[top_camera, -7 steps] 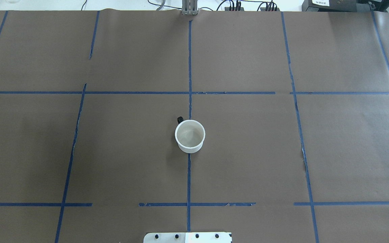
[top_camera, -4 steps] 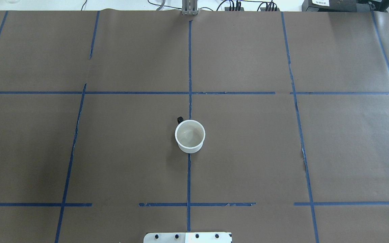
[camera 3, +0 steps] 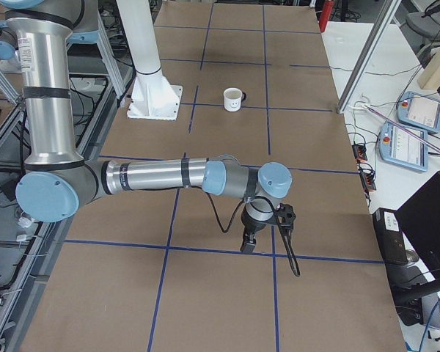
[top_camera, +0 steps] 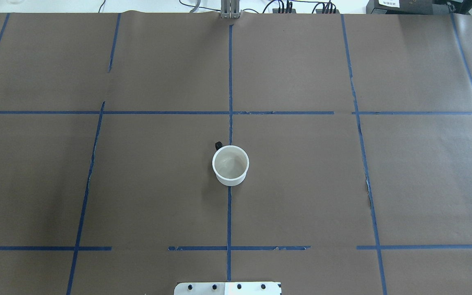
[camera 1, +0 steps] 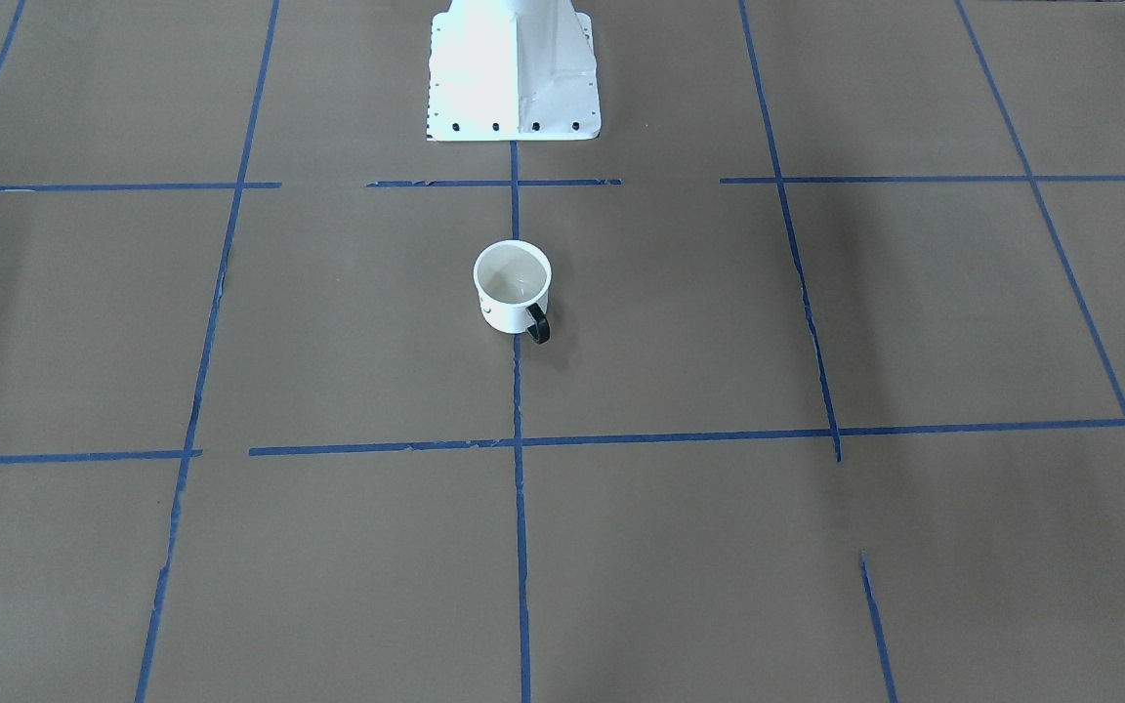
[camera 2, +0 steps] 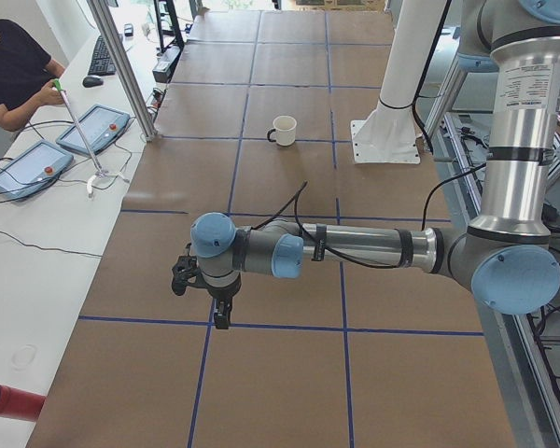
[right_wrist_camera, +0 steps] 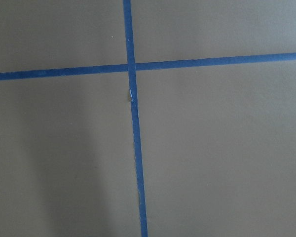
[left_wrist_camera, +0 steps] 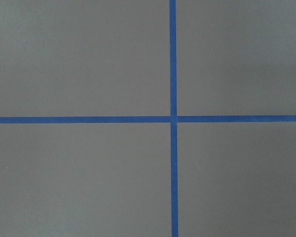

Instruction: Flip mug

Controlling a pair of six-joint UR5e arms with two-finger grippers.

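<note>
The white mug [top_camera: 230, 165] stands upright, mouth up, near the middle of the brown table on a blue tape line. Its dark handle [top_camera: 218, 145] points away from the robot base. It also shows in the front view [camera 1: 512, 285], the left view [camera 2: 284, 130] and the right view [camera 3: 234, 99], where a black face print shows on its side. My left gripper [camera 2: 222, 317] points down far off toward the table's left end. My right gripper [camera 3: 247, 244] points down far off toward the right end. I cannot tell whether either is open or shut. Both wrist views show only paper and tape.
The white robot base plate [camera 1: 514, 107] sits behind the mug, and also at the overhead view's bottom edge [top_camera: 228, 288]. Blue tape lines grid the brown paper. An operator [camera 2: 9, 70] and control tablets [camera 2: 91, 129] are beyond the far edge.
</note>
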